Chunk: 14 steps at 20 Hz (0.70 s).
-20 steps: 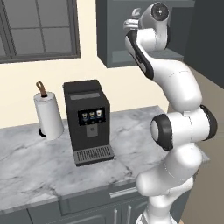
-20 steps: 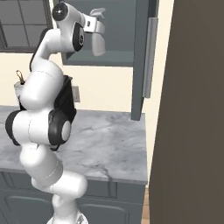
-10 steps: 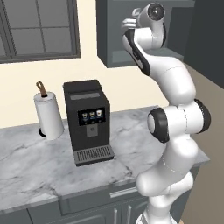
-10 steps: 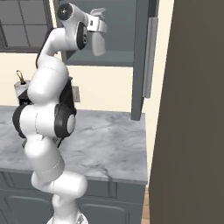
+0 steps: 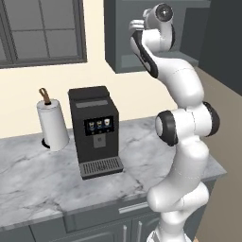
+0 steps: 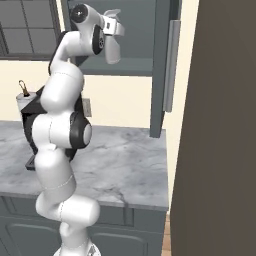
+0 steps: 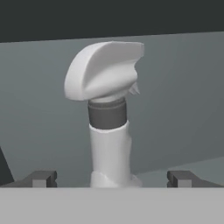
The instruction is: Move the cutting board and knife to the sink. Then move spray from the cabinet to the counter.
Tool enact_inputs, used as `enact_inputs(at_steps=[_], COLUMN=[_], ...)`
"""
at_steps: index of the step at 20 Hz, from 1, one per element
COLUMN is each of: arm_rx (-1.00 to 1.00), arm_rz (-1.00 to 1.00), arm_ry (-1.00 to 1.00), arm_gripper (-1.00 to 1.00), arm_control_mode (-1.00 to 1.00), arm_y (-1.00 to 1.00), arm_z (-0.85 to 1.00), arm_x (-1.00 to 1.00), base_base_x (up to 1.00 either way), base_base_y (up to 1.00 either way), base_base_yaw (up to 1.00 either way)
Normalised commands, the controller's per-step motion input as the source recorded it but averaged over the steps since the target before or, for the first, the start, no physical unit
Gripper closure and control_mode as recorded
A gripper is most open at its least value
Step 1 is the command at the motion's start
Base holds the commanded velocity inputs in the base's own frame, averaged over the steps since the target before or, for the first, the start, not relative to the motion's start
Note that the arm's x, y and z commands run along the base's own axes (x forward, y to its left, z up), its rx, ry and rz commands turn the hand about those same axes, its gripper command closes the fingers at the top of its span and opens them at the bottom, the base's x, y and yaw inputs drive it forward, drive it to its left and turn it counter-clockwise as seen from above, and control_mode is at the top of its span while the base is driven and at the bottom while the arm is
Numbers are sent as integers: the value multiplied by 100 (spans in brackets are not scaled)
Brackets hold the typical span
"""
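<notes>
My pincer (image 7: 112,178), jaws wide and holding nothing, is raised into the open cabinet (image 6: 140,65), where the spray (image 7: 109,113) stands upright on the cabinet floor between my fingertips (image 7: 41,178).

A: The spray (image 7: 109,113) is pale grey-white, with a darker grey collar under its head.

B: The cabinet (image 5: 124,33) behind it is slate grey. The desk (image 5: 142,156) is grey-white with marble veins (fine, darker grey), and the coffee machine (image 5: 94,132) at 9 o'clock is black.
</notes>
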Motion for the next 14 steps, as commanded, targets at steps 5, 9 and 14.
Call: enact_inputs(at_steps=[5, 9, 14], arm_rx=[0, 0, 0], arm_rz=[0, 0, 0], arm_ry=[0, 0, 0], arm_gripper=[-100, -100, -100], arm_control_mode=[-100, -100, -100], arm_y=[0, 0, 0], arm_z=[0, 0, 0], arm_x=[31, 28, 26], base_base_x=[0, 0, 0], base_base_y=[0, 0, 0], base_base_yaw=[0, 0, 0])
